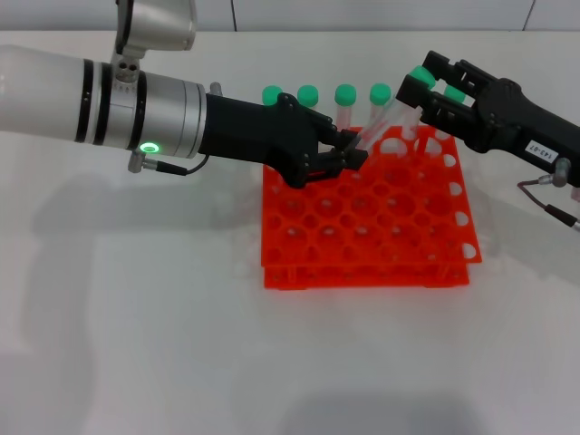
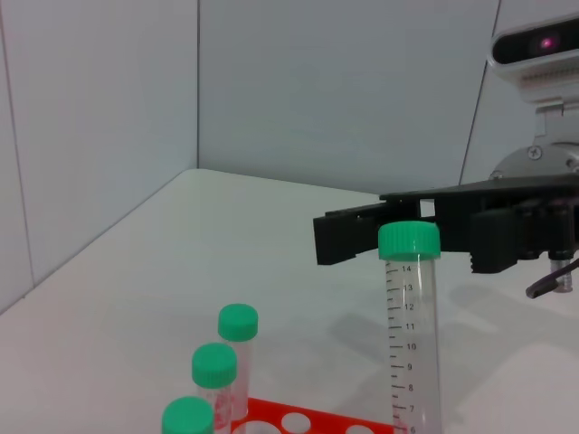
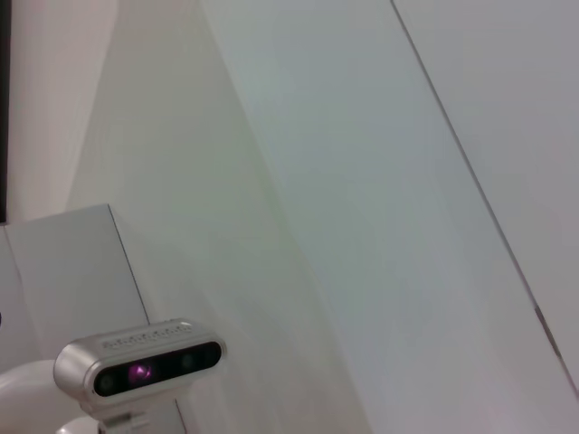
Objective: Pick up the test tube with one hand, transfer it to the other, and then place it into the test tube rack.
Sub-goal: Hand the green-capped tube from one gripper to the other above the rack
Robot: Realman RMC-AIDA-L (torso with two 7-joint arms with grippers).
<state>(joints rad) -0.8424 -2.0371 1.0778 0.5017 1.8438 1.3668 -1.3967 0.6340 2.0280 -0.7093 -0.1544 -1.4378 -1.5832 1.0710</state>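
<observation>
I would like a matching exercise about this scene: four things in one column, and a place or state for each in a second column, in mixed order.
Things:
1. test tube
2. left gripper
3. right gripper
4. rack

Places or states:
A. on the white table, orange-red, with round holes
B. fingers at the green cap end of the tilted tube
C. tilted above the rack's back edge, between both grippers
D. shut on the tube's lower, clear end

Pairs: 1-C, 2-D, 3-B, 4-A
</observation>
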